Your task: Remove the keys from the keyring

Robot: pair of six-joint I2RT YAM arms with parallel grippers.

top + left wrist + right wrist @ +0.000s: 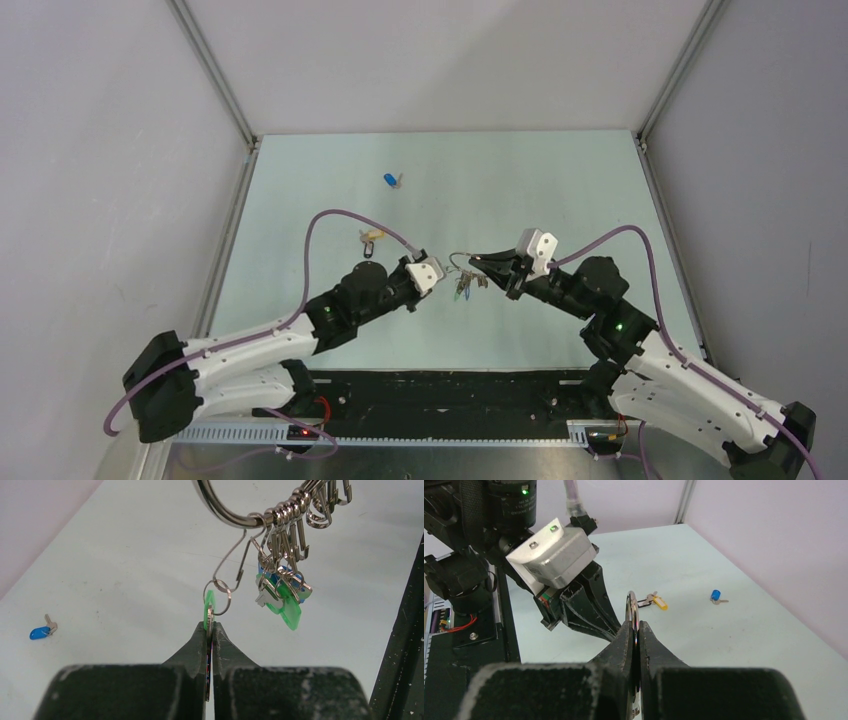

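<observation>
L→R: yellow-tagged piece (pixel 370 237) and a loose blue key (pixel 392 181) lie on the table (pixel 300 200), well apart from the action (the blue one counts as already off). Next, left gripper (pixel 209 626) is clenched edge-on around a green key (pixel 210 601), biting at the fingertips only. That key hangs by a small split ring and a wire clip from the keyring (pixel 220 509), which is held in the air over the table. The other keys (pixel 282 597) are bunched just beside it on their own clips. Then right gripper (pixel 634 626) is clamped on the keyring wire, also a thin pinch. Risks: the clip looks closed, so a straight pull only loads both pinches. Either the key slips out on the left, or the ring twists out on the right and the whole bunch drops. A swinging bunch could also snag the clip.
</observation>
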